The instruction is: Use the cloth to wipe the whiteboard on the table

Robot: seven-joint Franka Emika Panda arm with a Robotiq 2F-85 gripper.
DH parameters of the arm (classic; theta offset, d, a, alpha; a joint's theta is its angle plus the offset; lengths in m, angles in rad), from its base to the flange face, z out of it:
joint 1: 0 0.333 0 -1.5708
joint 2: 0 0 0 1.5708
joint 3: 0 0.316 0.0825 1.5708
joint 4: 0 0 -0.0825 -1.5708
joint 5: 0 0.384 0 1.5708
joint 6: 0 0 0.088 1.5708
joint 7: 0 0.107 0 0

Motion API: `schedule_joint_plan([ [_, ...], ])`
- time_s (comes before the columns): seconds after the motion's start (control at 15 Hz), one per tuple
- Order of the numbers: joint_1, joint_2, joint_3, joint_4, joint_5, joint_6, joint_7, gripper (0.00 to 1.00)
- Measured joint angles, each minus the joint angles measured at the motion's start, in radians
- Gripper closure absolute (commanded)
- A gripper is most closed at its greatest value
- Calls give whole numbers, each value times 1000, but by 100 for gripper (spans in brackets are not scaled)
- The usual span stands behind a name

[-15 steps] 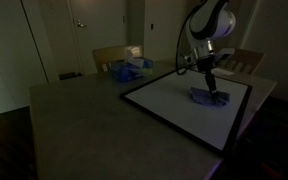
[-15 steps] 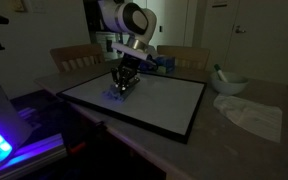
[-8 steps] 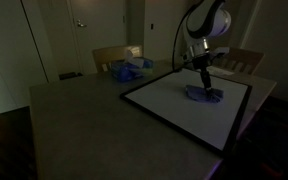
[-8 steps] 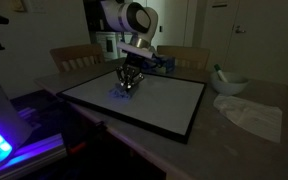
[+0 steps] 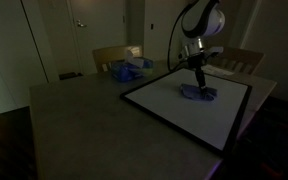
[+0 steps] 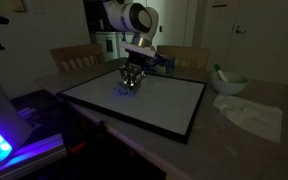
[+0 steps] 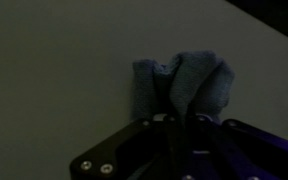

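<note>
Dim room, grey table point(image 5: 69, 115); the whiteboard point(image 5: 174, 108) lies flat on it. The gripper point(image 5: 198, 85) fingers are clamped on the bunched cloth point(image 5: 202, 96), its long axis unclear.

Arm point(image 5: 202, 20) angled downward, jaws clamped (nearly closed)

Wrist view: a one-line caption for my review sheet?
Nearly shut gripper pinches the bunched blue cloth against the whiteboard, in dim light.
</note>
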State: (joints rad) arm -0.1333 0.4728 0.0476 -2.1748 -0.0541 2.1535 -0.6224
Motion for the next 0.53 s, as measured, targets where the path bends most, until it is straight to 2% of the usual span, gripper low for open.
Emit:
schedule_joint_plan([
  [0.33,10,17,0,37,0,8,43,98],
  [0.53,35,19,-3,43,-51,30,137,98],
])
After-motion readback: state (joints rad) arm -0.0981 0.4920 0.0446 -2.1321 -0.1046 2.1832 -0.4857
